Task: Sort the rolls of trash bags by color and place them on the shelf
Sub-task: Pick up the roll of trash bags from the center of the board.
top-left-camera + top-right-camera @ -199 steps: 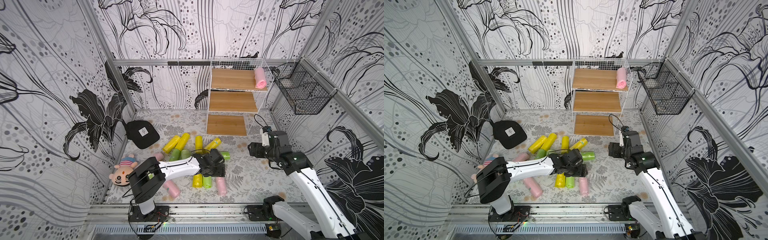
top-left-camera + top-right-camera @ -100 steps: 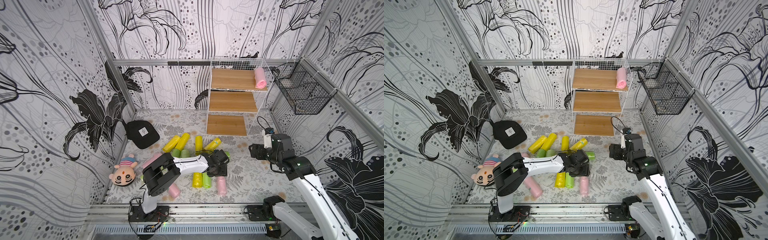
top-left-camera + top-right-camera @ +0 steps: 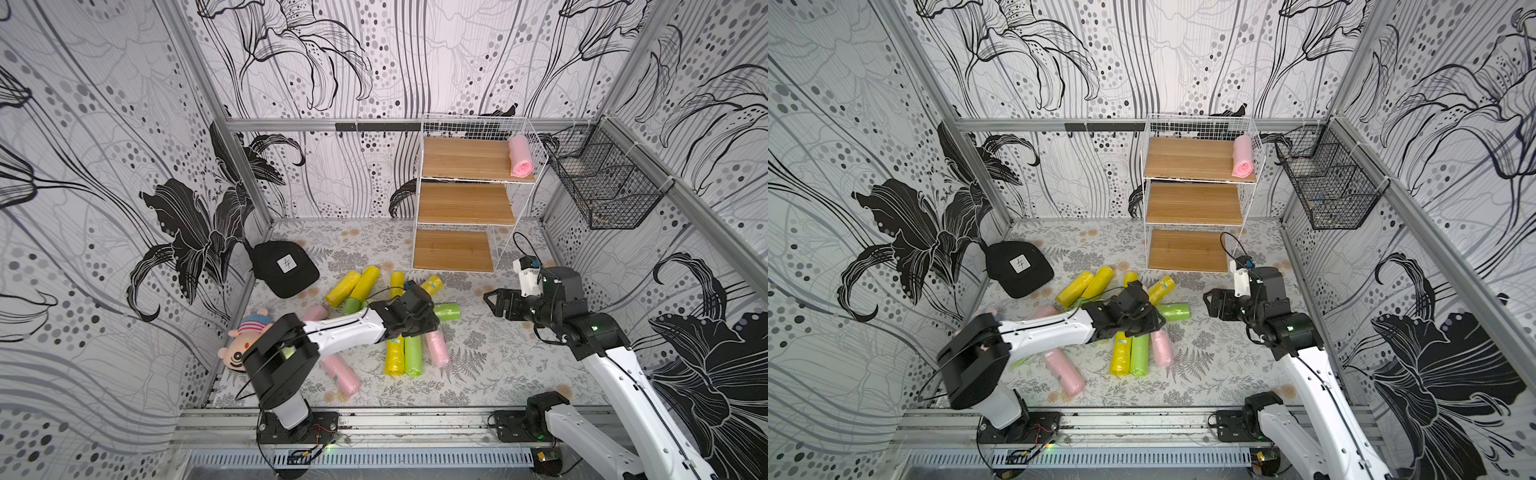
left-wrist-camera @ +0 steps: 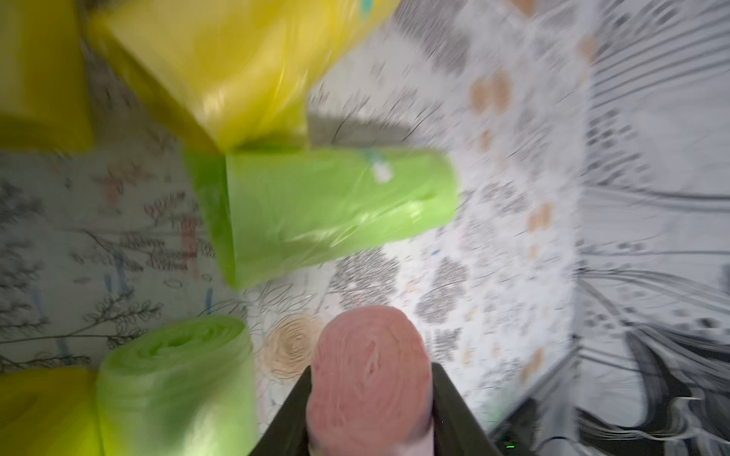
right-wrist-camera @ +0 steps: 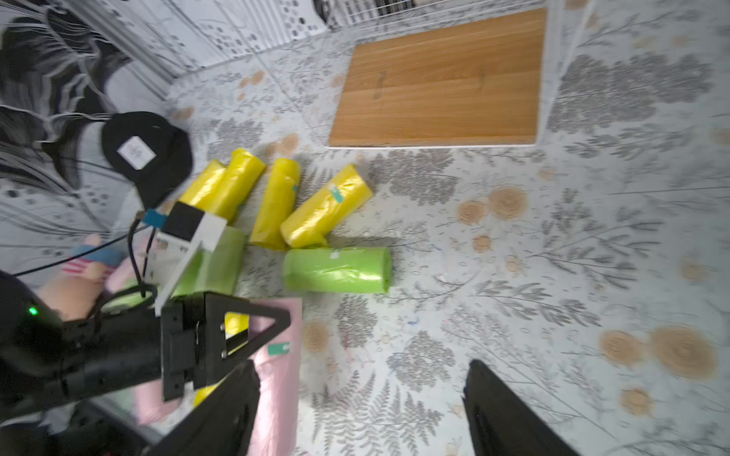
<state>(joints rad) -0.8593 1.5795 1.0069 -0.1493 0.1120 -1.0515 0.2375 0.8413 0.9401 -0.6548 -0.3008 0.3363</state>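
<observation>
The shelf (image 3: 465,162) stands at the back with one pink roll (image 3: 521,155) on its top board. Several yellow, green and pink rolls of trash bags lie on the floor in both top views. My left gripper (image 3: 428,328) reaches low over the pile, shut on the far end of a pink roll (image 3: 438,351). In the left wrist view the pink roll (image 4: 367,355) fills the gap of the left gripper (image 4: 371,395). A green roll (image 3: 446,311) lies just beyond. My right gripper (image 3: 492,301) hovers open and empty to the right of the pile, as the right gripper (image 5: 361,367) shows.
A black cap (image 3: 284,268) lies at the left wall, with a plush doll (image 3: 245,343) in front of it. A black wire basket (image 3: 602,187) hangs on the right wall. Bare floor lies between the pile and the right arm.
My left gripper has closed from wide onto the pink roll's end, and its arm has swung round at the base. The right gripper drifted slightly toward the pile and stayed open.
</observation>
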